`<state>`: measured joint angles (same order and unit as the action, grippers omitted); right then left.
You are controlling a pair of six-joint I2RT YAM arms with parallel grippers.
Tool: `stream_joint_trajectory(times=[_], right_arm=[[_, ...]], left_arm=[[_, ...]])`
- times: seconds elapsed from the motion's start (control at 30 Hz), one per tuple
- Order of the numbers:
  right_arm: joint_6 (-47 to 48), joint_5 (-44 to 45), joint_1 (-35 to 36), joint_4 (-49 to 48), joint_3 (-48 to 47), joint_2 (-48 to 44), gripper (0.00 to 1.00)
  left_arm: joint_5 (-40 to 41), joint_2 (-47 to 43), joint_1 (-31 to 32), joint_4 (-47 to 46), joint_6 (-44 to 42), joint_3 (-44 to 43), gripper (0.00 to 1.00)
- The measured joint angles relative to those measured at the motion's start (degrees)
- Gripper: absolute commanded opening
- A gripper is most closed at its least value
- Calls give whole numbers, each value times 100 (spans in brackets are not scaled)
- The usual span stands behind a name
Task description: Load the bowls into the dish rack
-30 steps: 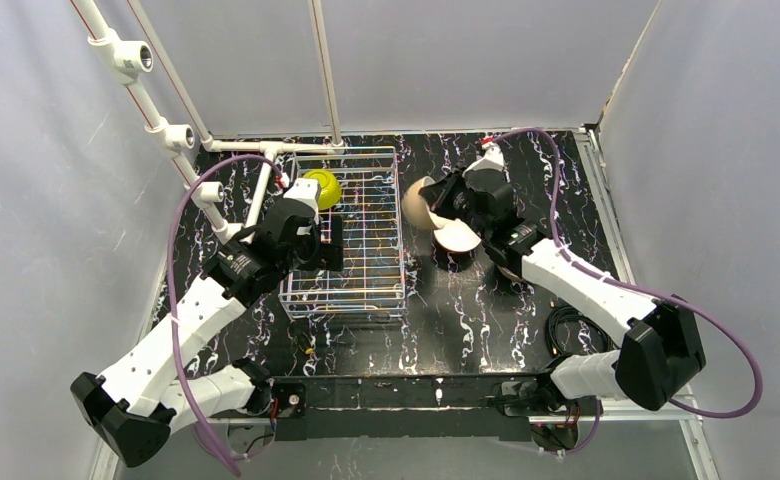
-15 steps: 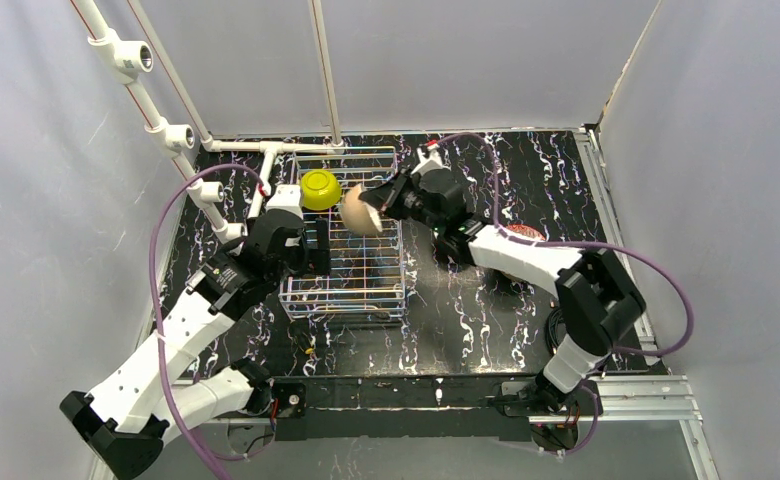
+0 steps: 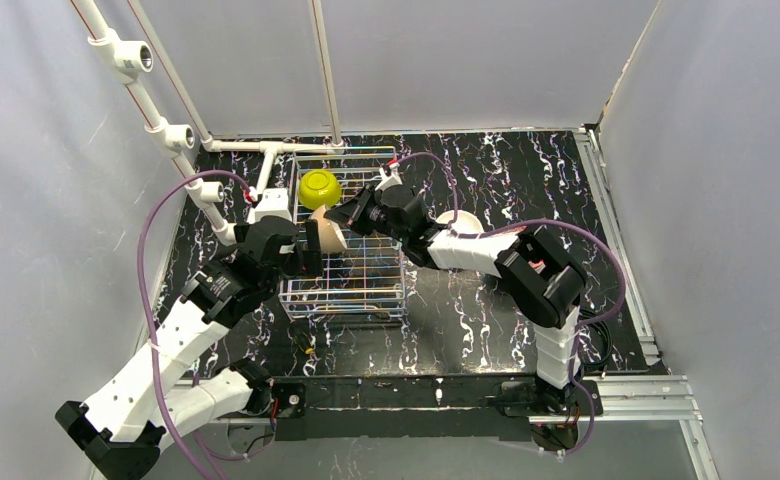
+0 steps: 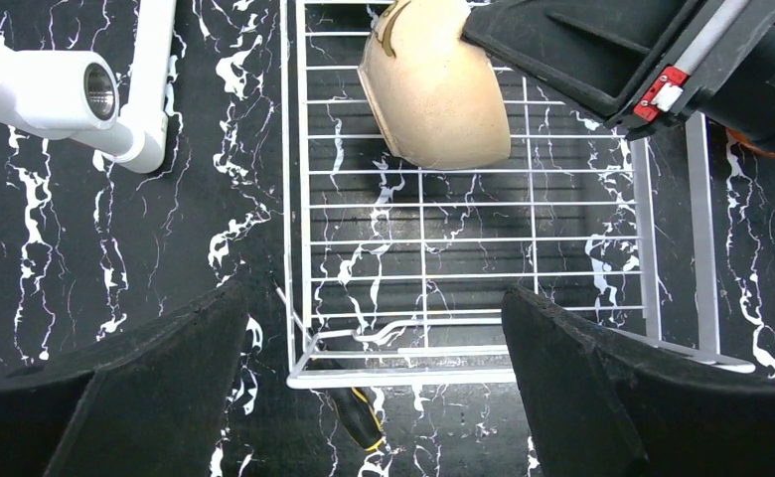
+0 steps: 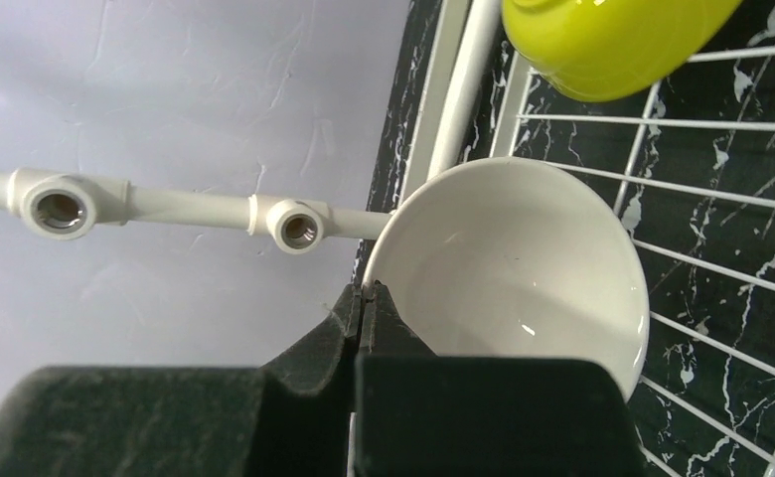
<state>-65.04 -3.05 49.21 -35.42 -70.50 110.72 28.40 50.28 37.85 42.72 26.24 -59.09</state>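
Holding gripper: right gripper (image 5: 364, 298) pinches rim of tan bowl (image 5: 513, 258) above left side of dish rack (image 4: 294, 248).
Left gripper (image 4: 374, 298): fingers spread wide over near end of dish rack.

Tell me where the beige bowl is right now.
In the top view, the beige bowl is pinched by its rim in the right gripper over the left half of the dish rack, just on the near side of the lime-yellow bowl.
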Motion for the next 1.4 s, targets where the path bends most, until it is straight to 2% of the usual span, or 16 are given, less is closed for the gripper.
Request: stream_joint_trajectory(times=[0.23,0.8,1.1,1.4], right_arm=[[-413,20,4,-177,13,175,1],[-1873,155,-164,-1604,817,321,1],[-2105,560,-157,-2031,1202,256,1],[-1908,914,-162,-2155,1705,-92,1]], left_arm=[[15,-2,0,22,26,35,98],[11,7,0,20,42,35,98],[11,20,0,20,39,35,98],[2,107,0,20,42,35,98]])
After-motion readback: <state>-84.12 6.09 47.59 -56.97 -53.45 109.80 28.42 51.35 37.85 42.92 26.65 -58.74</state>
